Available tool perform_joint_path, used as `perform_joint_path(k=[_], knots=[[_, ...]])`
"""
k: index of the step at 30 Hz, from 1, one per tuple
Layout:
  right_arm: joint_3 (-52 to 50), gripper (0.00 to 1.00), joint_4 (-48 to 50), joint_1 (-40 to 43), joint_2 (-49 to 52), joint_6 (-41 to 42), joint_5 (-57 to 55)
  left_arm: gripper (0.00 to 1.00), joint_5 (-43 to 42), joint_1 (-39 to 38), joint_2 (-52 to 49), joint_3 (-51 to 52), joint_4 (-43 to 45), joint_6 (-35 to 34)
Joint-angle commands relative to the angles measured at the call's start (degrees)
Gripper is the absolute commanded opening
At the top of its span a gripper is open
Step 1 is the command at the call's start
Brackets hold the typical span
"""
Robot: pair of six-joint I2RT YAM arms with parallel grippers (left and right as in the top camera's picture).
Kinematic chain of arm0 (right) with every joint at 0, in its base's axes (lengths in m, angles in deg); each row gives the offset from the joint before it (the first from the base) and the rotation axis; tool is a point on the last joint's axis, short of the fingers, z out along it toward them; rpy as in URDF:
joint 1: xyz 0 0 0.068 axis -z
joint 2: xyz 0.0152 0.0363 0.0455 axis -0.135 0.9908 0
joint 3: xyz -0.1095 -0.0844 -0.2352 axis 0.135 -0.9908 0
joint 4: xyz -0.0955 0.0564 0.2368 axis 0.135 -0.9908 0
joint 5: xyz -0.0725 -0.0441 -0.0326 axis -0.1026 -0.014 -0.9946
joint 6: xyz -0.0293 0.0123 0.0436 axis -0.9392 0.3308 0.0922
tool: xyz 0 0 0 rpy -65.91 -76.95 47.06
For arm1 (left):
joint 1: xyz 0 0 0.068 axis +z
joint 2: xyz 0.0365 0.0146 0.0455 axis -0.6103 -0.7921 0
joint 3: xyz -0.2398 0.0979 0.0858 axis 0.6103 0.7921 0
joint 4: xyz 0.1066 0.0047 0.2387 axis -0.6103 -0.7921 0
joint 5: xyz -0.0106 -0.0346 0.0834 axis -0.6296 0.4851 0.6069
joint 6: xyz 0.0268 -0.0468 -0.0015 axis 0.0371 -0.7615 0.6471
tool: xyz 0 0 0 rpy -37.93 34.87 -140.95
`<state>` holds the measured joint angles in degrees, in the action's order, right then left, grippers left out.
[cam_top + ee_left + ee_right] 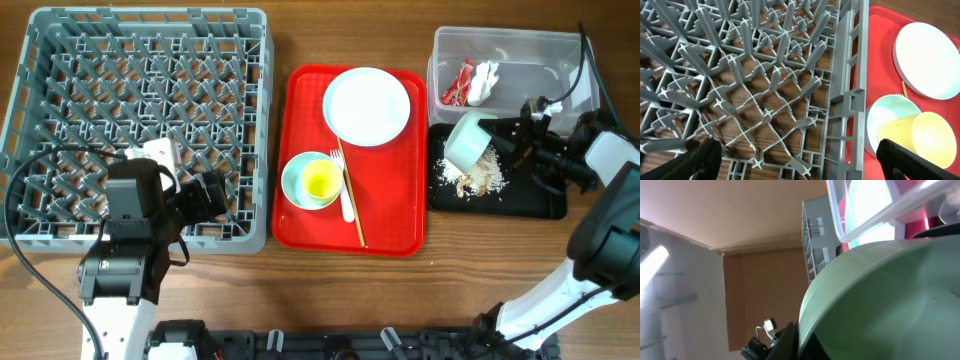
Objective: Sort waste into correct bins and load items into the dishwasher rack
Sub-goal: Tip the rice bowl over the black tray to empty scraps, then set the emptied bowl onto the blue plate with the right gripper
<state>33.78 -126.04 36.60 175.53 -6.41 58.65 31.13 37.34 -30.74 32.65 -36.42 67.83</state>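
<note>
My right gripper (pixel 500 138) is shut on the rim of a pale blue-green bowl (pixel 466 141), held tipped on its side over the black tray (pixel 540 200); the bowl fills the lower right of the right wrist view (pixel 880 305). Beige food scraps (pixel 480 178) lie in the black tray below it. The clear tub (pixel 530 60) holds the red wrapper (pixel 458 84) and white tissue (pixel 484 80). On the red serving tray (pixel 400 225) sit the plate (pixel 366 105), a second bowl (pixel 300 180) with the yellow cup (pixel 322 181), white fork (pixel 346 195) and wooden stick (pixel 354 215). My left gripper (pixel 800 160) is open over the grey rack (pixel 140 120).
The rack's right wall (pixel 850 90) stands between my left gripper and the red tray (pixel 880 30). The bowl (pixel 885 107), yellow cup (pixel 927 137) and plate (pixel 930 57) show at the right of the left wrist view. Bare wooden table runs along the front.
</note>
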Motion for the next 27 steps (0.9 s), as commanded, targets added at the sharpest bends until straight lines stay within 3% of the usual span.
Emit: perform_joint_path(k=[1,4,7,8,12,17,21,27], knots=[[-0.1,0.04,-0.6,-0.4,0.5,2.0,-8.2,1.00,-0.7,-0.3,-0.2,-1.0,0.1,-0.3],[-0.1,0.04,-6.5,-0.9,-0.3,-13.3,0.2,1.00,-0.7,-0.3,-0.2,-1.0,0.1,-0.3],[0.2,0.04,-9.7,-1.4,-1.7,-13.2,-8.0,1.00,-0.7,-0.3,-0.2,-1.0,0.2,-0.3],[1.5,0.05,-12.8,-2.0,-3.0,-13.5,-15.2,1.00,-0.7,-0.3,-0.2,-1.0,0.2,-0.3],[5.2,0.04,-17.0,-4.6,-7.8,-16.4,-19.3,1.00,-0.7,-0.3,-0.2,-1.0,0.2,-0.3],[9.0,0.04,-13.3,-11.5,-16.7,-15.6,-26.6,1.00,-0.7,-0.3,-0.2,-1.0,0.2,-0.3],[9.1,0.04,-6.0,-21.0,-20.4,-5.0,-50.3,1.00,-0.7,-0.3,-0.2,-1.0,0.2,-0.3],[10.1,0.04,1.3,-41.2,-20.5,-1.5,-73.7,1.00,-0.7,-0.3,-1.9,-1.0,0.2,-0.3]])
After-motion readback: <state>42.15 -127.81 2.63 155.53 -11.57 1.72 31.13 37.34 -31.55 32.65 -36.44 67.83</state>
